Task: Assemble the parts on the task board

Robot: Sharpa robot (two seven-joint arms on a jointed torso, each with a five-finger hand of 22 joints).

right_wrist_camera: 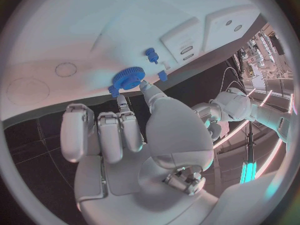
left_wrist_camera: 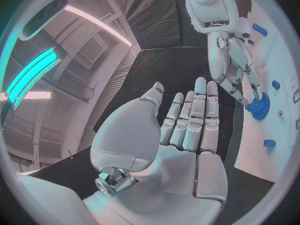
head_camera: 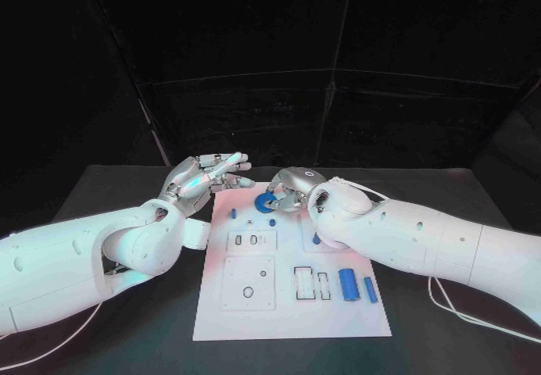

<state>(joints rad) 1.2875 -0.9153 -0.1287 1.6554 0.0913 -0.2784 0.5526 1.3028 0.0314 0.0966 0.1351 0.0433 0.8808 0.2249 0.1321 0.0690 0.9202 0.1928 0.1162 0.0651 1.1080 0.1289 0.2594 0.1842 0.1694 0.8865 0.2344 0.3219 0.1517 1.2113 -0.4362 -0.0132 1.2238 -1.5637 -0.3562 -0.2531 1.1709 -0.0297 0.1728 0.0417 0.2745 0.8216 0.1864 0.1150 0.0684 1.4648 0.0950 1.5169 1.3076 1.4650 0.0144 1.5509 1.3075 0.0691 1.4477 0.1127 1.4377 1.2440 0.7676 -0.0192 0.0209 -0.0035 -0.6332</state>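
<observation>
The white task board (head_camera: 295, 319) lies in the middle of the black table. My right hand (head_camera: 293, 187) reaches over its far end and pinches a blue gear (head_camera: 265, 205) between thumb and fingertips, low on the board. The right wrist view shows the gear (right_wrist_camera: 129, 78) at the fingertips (right_wrist_camera: 145, 85) against the board (right_wrist_camera: 94, 25). My left hand (head_camera: 207, 176) hovers above the board's far left corner, flat and empty, fingers straight. The left wrist view has this hand (left_wrist_camera: 187, 130) in front, with my right hand (left_wrist_camera: 234, 65) on the gear (left_wrist_camera: 259, 105) beyond it.
Two blue cylinders (head_camera: 349, 285) (head_camera: 370, 290) lie at the board's near right beside rectangular slots. Small blue pegs (head_camera: 234, 212) (head_camera: 272, 222) stand near the gear. Raised white blocks (head_camera: 252, 240) (head_camera: 248, 283) sit on the board's left half. A cable (head_camera: 451, 306) trails on the table at the right.
</observation>
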